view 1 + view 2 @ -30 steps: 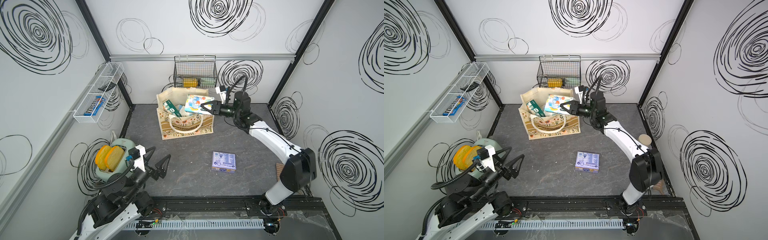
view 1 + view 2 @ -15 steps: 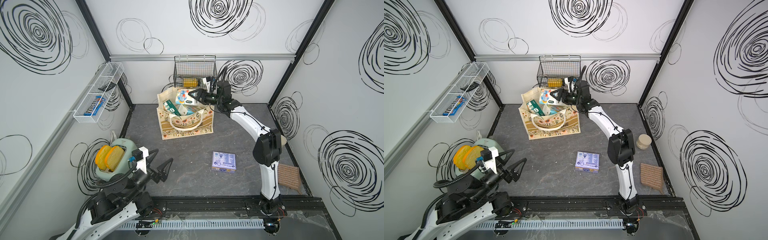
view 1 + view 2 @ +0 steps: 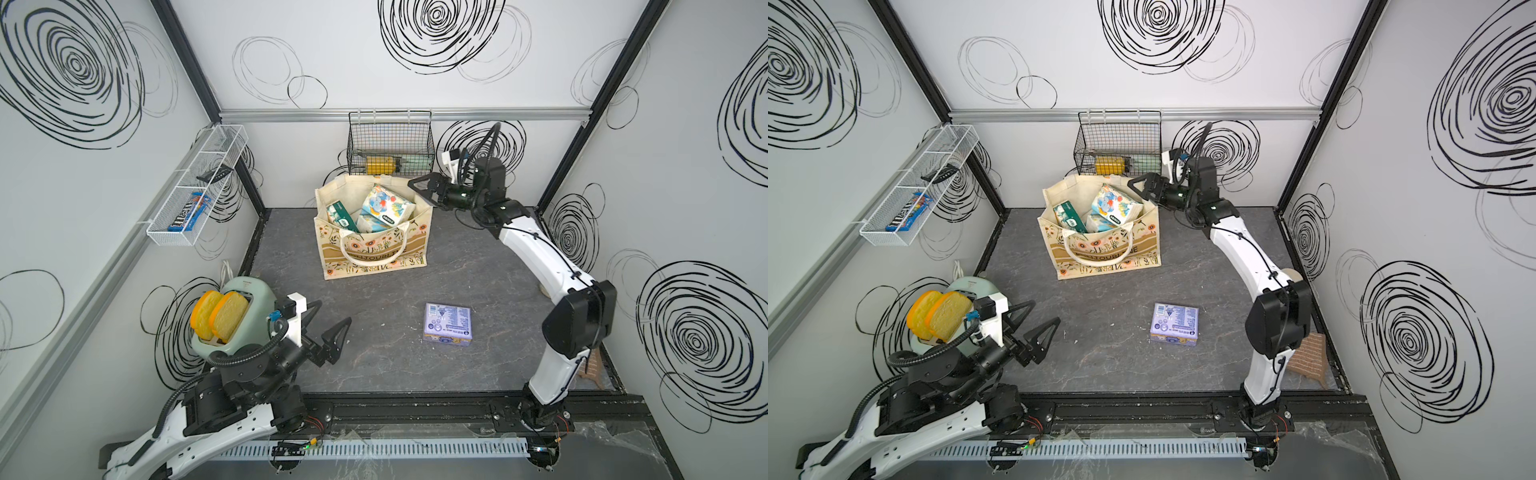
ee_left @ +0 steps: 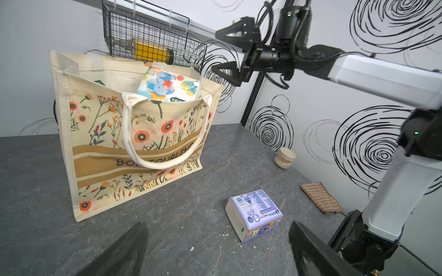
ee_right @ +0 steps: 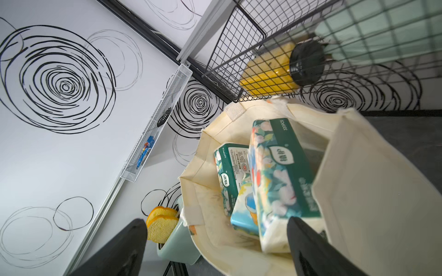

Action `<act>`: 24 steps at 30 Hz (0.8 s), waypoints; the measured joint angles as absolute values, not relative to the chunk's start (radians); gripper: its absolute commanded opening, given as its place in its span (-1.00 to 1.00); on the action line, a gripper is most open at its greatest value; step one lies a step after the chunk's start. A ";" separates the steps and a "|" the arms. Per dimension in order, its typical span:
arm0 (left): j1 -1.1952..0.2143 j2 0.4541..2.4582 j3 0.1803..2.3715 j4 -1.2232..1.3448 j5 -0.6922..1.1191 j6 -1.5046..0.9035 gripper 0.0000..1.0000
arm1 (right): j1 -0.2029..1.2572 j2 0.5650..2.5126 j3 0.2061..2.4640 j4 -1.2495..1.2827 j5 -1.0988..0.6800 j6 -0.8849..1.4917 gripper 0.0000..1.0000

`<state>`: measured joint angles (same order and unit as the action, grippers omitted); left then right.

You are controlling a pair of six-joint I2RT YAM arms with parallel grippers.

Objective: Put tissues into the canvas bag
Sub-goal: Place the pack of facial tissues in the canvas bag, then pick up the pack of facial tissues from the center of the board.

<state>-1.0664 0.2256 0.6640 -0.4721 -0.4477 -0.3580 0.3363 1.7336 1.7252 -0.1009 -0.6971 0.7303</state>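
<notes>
The canvas bag [image 3: 374, 249] [image 3: 1100, 253] [image 4: 134, 143] stands upright at the back of the table, its mouth open. Tissues lie inside it: an elephant-print pack [image 3: 384, 205] [image 4: 167, 84] on top and a dark green pack [image 3: 341, 214] [image 5: 229, 172] beside it. A purple pack [image 3: 446, 324] [image 3: 1174, 324] [image 4: 256, 212] lies alone on the table nearer the front. My right gripper [image 3: 422, 192] [image 3: 1142, 192] [image 5: 215, 219] hovers open and empty just above the bag's right rim. My left gripper [image 3: 332, 313] [image 3: 1044, 312] [image 4: 218, 224] is open and empty near the front left, facing the purple pack.
A black wire basket [image 3: 390, 145] with a yellow bottle hangs on the back wall behind the bag. A green toaster [image 3: 245, 291] with bread slices stands front left. A white wire shelf [image 3: 195, 187] is on the left wall. A beige jar [image 4: 284, 157] and brown cloth [image 4: 320, 197] lie at the right.
My right gripper carried the elephant-print pack over the bag, opened, and drew back to the right; the pack now lies in the bag. The left arm barely shifted.
</notes>
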 measured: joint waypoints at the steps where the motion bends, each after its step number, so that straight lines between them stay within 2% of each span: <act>1: -1.067 0.244 0.663 -0.469 -0.447 -0.367 0.92 | 0.320 1.696 1.693 -0.101 -0.707 0.725 0.90; 7: -1.066 0.414 0.605 -0.360 -0.408 -0.436 0.94 | 0.199 1.403 1.395 -0.093 -0.762 0.698 0.90; 12: -1.026 0.665 0.572 -0.239 -0.297 -0.486 0.99 | 0.186 1.142 1.093 -0.094 -0.752 0.691 0.91; 13: -1.005 0.718 0.564 -0.201 -0.262 -0.498 0.95 | 0.187 1.097 1.028 -0.093 -0.748 0.690 0.91; 19: -0.882 0.926 0.481 0.010 -0.071 -0.545 0.85 | 0.190 0.974 0.699 -0.124 -0.684 0.691 0.99; 24: -0.861 1.102 0.459 0.175 0.031 -0.568 0.82 | 0.190 0.868 0.456 -0.144 -0.623 0.693 0.99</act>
